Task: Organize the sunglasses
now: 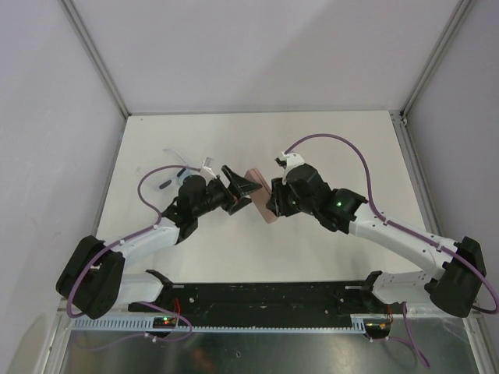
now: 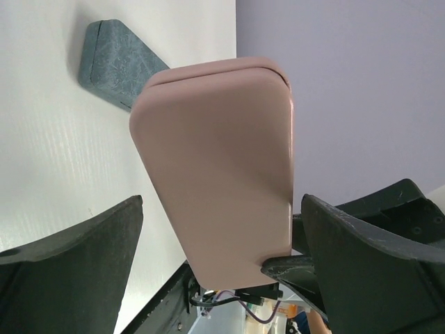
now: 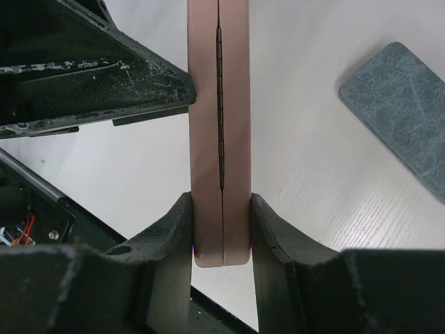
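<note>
My right gripper (image 1: 271, 204) is shut on one end of a closed pink oblong case (image 1: 260, 195) and holds it above the table; in the right wrist view its fingers (image 3: 174, 229) press both flat sides of the case (image 3: 221, 104). My left gripper (image 1: 238, 185) is open at the case's other end; in the left wrist view (image 2: 222, 202) its jaws stand wide on either side of the case (image 2: 215, 160) without touching it. Behind the left arm lies a pale-framed pair of sunglasses (image 1: 185, 160) with dark lenses (image 1: 165, 184), partly hidden.
A closed grey-blue case (image 2: 115, 59) lies flat on the white table (image 1: 327, 148), also in the right wrist view (image 3: 403, 104); the arms hide it in the top view. A black rail (image 1: 257, 300) runs along the near edge. Grey walls enclose the table.
</note>
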`<state>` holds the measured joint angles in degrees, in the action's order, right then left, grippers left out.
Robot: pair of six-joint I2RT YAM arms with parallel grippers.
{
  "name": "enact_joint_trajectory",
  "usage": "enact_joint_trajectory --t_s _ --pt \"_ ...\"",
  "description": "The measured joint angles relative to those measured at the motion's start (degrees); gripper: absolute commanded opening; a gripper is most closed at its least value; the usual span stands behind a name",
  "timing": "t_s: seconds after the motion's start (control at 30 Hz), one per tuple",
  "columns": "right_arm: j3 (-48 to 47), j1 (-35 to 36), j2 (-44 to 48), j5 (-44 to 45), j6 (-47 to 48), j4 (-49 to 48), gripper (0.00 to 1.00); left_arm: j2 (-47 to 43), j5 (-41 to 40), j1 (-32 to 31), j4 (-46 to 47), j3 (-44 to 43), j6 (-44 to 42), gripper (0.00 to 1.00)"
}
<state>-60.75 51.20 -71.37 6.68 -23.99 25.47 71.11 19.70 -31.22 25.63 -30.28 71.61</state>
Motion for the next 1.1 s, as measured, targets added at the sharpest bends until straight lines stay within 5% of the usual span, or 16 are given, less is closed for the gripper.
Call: enact_joint_trajectory --t_s 0.17,0.4,0.73,1.1 --pt "0.0 0.15 0.04 -0.52 -0.17 -0.02 0.13 0.94 -0.07 -0.24 -0.02 -0.87 -0.02 0.94" --pt "0.0 0.57 0.07 -1.16 -0.74 -0.15 0.15 1.03 -0.46 -0.26 -0.09 -1.14 0.11 0.68" --pt "0.0 0.2 0.57 -3.34 -1.36 -0.52 0.78 1.2 -0.31 -0.28 0.37 -1.16 -1.2 0.34" --pt "4.76 -15.65 10.62 -20.63 -1.79 -2.27 0.99 1.44 4.83 -0.37 1.57 -2.14 -8.98 0.31"
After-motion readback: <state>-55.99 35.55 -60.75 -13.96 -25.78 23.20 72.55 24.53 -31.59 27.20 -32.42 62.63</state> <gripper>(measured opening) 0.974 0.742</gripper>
